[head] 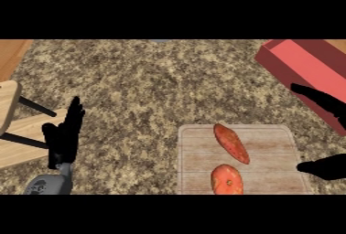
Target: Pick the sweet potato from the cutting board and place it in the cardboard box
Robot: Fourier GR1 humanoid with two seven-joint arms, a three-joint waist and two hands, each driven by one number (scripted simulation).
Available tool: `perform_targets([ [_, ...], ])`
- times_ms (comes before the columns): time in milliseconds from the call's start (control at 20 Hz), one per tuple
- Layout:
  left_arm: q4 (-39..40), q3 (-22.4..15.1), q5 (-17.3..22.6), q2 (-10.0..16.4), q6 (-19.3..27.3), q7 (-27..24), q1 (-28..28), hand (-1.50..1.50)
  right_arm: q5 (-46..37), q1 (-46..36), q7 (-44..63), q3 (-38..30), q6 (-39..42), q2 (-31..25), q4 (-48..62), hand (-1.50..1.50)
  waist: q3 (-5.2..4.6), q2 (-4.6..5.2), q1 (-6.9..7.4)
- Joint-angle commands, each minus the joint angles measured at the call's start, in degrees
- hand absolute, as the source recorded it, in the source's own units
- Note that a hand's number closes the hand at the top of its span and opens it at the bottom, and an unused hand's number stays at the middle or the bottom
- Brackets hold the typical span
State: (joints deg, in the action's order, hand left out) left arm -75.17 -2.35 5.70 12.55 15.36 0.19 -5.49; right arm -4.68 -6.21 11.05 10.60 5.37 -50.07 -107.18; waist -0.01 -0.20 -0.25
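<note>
- Head view, far left of the cutting board (270, 155): light wooden furniture piece (8, 105) with black bars, cut off by the view's edge.
- Left hand (64, 137): well left of the board, over the speckled stone counter (148, 82). Fingers straight and pointing up, holding nothing, resting.
- Board: pale wood, lying flat on the counter, its near edge cut off at the bottom of the view.
- Sweet potato (231, 143): long and orange-red, lying on the board at its far edge, set diagonally. Nothing touches it.
- Rounder orange vegetable (227, 179): on the board too, just nearer than the sweet potato and apart from it.
- Red box (304, 64): beyond the board's far right corner, open side up, not touching the board.
- Right hand (323, 103): at the board's right edge, only partly in view. One finger overlaps the box wall, the thumb sits beside the board's near right corner. Spread wide, grasping nothing.
</note>
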Motion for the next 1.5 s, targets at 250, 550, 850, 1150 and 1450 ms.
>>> perform_targets([
  [250, -0.34, 0.31, -1.87, 0.15, 0.53, 1.56, 0.15, 0.0, 0.71, -10.86, 19.95, 4.68, 13.47, 0.74, -4.52, -1.5, -0.05, 0.25, 0.98],
  [550, -0.47, 0.12, -2.93, -1.24, 1.91, 3.14, -1.9, 0.0, -2.82, -14.71, 34.94, 11.68, 17.7, 6.5, -7.8, -1.5, -0.05, 0.21, 0.75],
  [850, -0.46, 3.42, -0.71, 1.38, -2.45, 1.24, 0.61, 0.0, -7.69, -14.01, 42.26, 15.8, 19.15, 15.76, -7.78, -1.5, -0.02, 0.16, 0.6],
  [1150, 3.63, 3.42, -2.41, -1.76, -1.89, 0.64, -2.74, 0.0, -11.94, -14.36, 40.19, 13.01, 23.92, 21.16, -3.16, -1.5, -0.01, 0.21, 0.25],
  [1450, 2.36, 3.16, -3.82, -1.89, -1.22, 0.54, -1.95, 0.0, -17.32, -13.95, 42.79, 16.61, 23.1, 25.82, 0.17, -1.5, -0.01, 0.22, 0.38],
])
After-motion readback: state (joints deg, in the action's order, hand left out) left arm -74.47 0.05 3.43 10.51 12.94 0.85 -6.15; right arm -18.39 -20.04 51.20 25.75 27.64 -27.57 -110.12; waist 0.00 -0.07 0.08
